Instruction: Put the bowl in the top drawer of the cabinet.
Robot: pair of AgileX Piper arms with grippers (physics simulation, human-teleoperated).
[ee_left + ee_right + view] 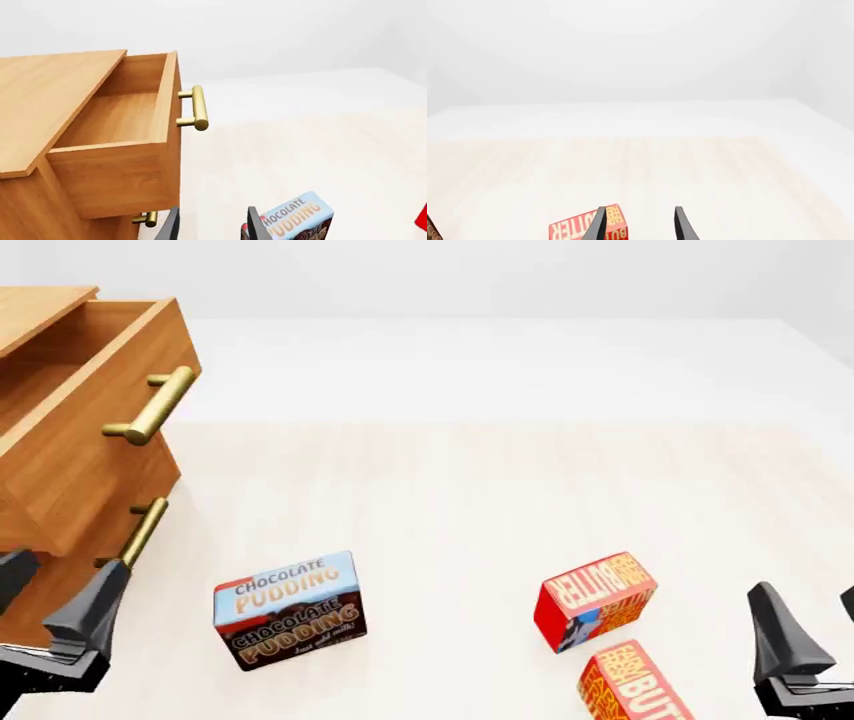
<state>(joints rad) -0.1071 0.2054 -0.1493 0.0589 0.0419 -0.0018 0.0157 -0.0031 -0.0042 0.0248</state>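
The bowl is out of view in every frame. The cabinet [38, 302] stands at the far left of the table, and its top drawer [110, 120] is pulled out, with bare wood showing inside. A brass bar handle [152, 406] sits on the drawer front. My left gripper [54, 602] hangs open in front of the cabinet's lower part, holding nothing; its fingers [171, 226] frame bare table in the left wrist view. My right gripper [811, 628] is open at the near right, also holding nothing.
A chocolate pudding box [287, 608] stands just right of my left gripper. Two red butter boxes [597, 600] [635, 686] lie left of my right gripper. The lower drawer's handle [140, 530] shows under the open drawer. The pale table [454, 490] stretches back to a white wall.
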